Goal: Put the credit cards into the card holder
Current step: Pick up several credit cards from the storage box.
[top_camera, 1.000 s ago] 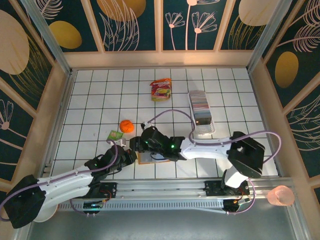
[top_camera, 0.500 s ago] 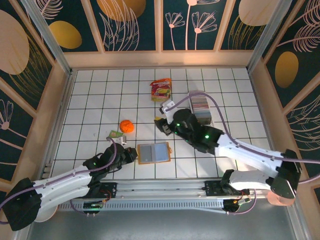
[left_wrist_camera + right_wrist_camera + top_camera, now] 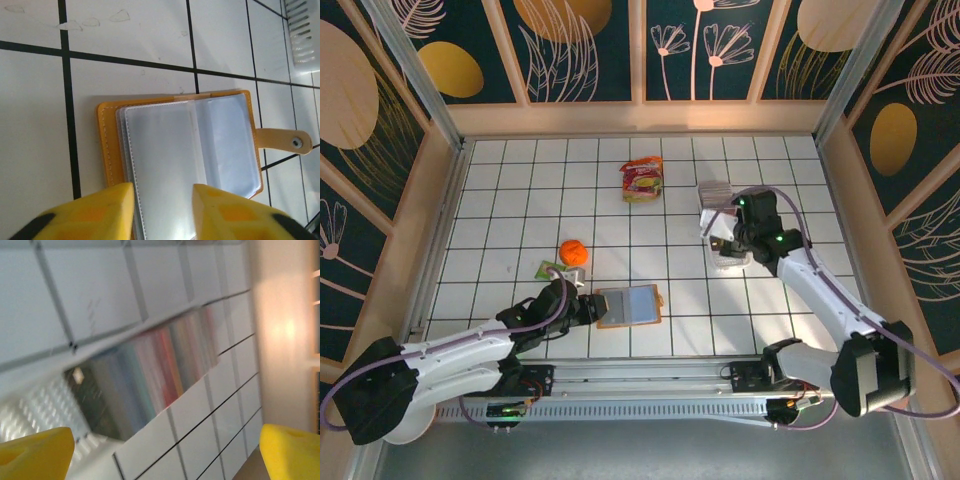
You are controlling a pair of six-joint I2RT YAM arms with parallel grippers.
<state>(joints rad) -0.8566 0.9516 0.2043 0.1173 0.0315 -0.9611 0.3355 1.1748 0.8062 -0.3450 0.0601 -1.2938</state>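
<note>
My right gripper point(image 3: 165, 452), jaws wide, hangs just above the cards point(image 3: 155, 360); my left gripper point(image 3: 162, 210), jaws parted, sits over the wallet's point(image 3: 225, 145) edge.

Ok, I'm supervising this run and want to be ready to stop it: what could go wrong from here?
The mixed-colour plastic cards stand packed tight in the long clear plastic tray, so the wide-open right pincer may grab several at once. The orange leather card holder lies open and the left pincer, open at its edge, is not pinning it, so it could slide when a card goes in.
</note>
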